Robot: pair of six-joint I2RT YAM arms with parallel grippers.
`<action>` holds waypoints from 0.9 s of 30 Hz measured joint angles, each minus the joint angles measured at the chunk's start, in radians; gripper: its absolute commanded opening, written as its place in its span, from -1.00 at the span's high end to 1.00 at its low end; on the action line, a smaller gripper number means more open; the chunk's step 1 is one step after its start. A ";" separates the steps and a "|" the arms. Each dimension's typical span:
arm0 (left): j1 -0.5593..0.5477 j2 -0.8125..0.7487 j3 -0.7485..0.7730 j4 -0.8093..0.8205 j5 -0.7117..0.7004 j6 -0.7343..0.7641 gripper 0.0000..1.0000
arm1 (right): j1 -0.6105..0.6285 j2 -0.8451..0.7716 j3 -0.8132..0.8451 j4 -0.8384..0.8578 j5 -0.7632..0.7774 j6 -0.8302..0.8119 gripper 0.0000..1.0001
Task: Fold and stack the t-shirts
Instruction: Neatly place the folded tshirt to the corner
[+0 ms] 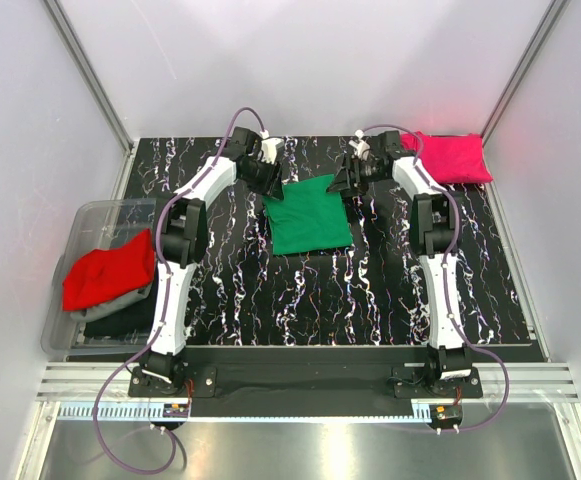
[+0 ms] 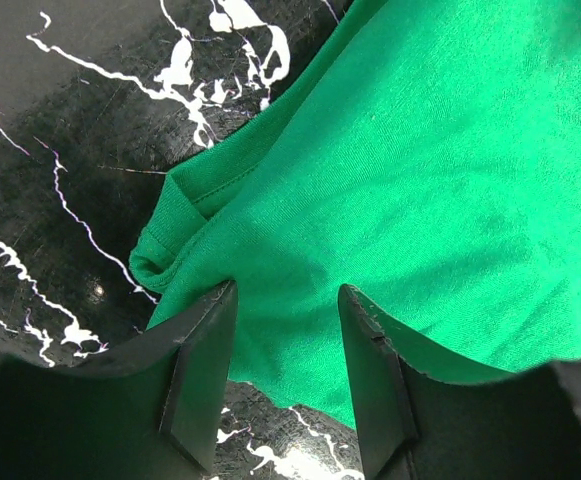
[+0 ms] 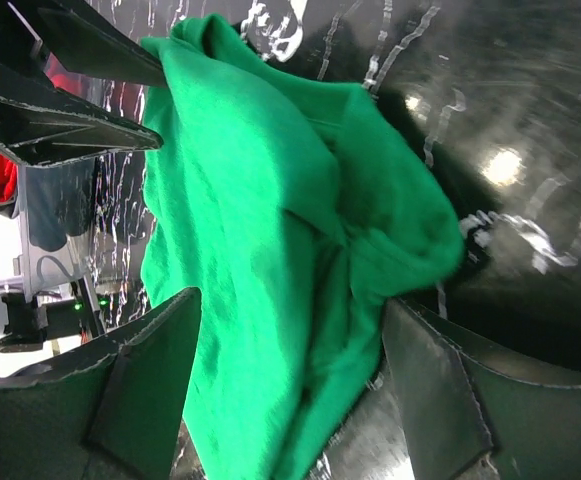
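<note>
The bright green t-shirt (image 1: 310, 215) lies folded in a rough square at the middle back of the table. My left gripper (image 1: 270, 180) is at its far left corner. In the left wrist view the gripper (image 2: 285, 300) is open, its jaws straddling the green cloth (image 2: 420, 170) at its edge. My right gripper (image 1: 348, 178) is at the far right corner. In the right wrist view it (image 3: 290, 305) is open wide with bunched green cloth (image 3: 270, 220) between the jaws. A folded magenta-pink shirt (image 1: 452, 157) lies at the back right. The red shirt (image 1: 110, 270) lies on grey (image 1: 130, 297) and black (image 1: 120, 318) shirts.
The clear plastic bin (image 1: 95, 212) at the left edge holds the red, grey and black shirts. The black marbled tabletop (image 1: 370, 300) shows in front of the green shirt. White walls and metal posts close in the back and sides.
</note>
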 measured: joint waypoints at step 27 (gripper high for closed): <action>-0.009 0.003 0.010 -0.002 -0.031 0.016 0.01 | 0.055 -0.021 -0.015 -0.094 0.113 -0.194 1.00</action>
